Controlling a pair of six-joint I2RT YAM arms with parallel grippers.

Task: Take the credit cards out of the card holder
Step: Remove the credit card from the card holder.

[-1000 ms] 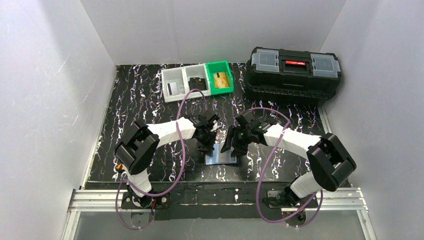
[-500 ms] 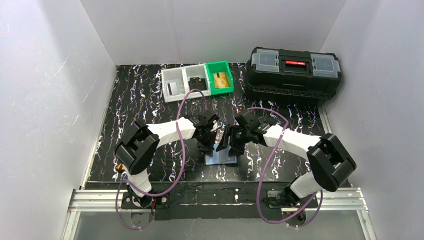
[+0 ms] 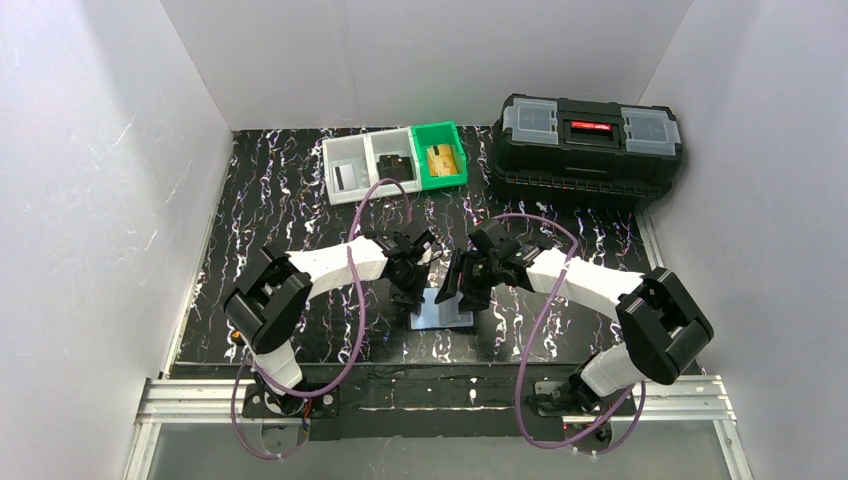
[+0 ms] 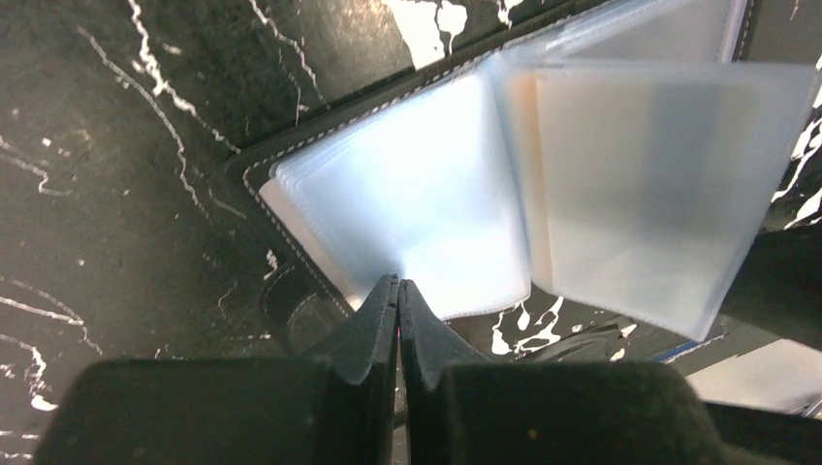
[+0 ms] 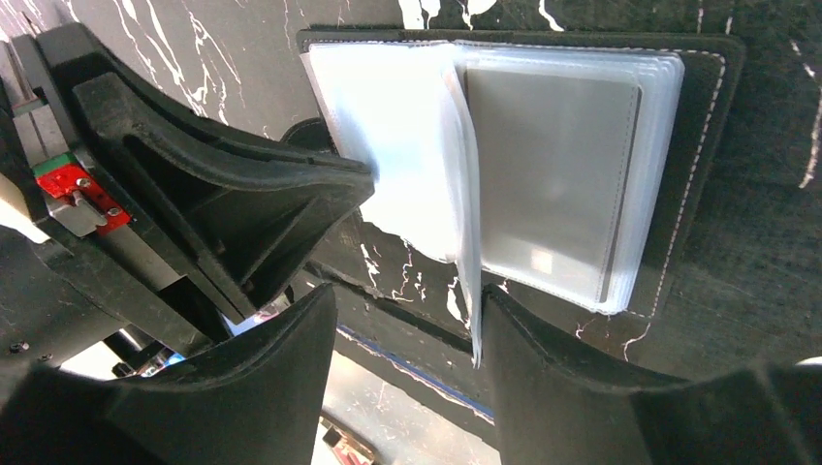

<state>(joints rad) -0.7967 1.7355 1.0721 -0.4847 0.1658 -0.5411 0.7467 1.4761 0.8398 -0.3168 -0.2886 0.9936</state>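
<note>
Black white-veined table [image 3: 270, 200], boxed in by white walls; open room along the left edge and in the near right corner.

Far right corner: big black plastic toolbox [image 3: 590, 150], lid down, close to the right edge.

Far edge, left of the toolbox: row of small plastic bins, two grey bins [image 3: 352, 150] and one green bin [image 3: 440, 134]. Gold-orange credit card [image 3: 441, 160] in the green bin, black credit card [image 3: 397, 163] and white black-striped credit card [image 3: 344, 177] in the grey bins.

Middle of the table, toward the near edge: small black bifold card holder [image 3: 440, 312], open and flat, pale clear pockets up, whitish-silver credit card [image 5: 553, 184] inside the right-hand stack.

Left gripper [image 4: 397, 291]: pinched fully together, holding nothing, tips pressing on the left-hand pockets.

Right gripper [image 5: 407, 320]: fingers well apart, one clear pocket leaf [image 5: 470, 242] on edge between them, next to the right finger, not clamped.
</note>
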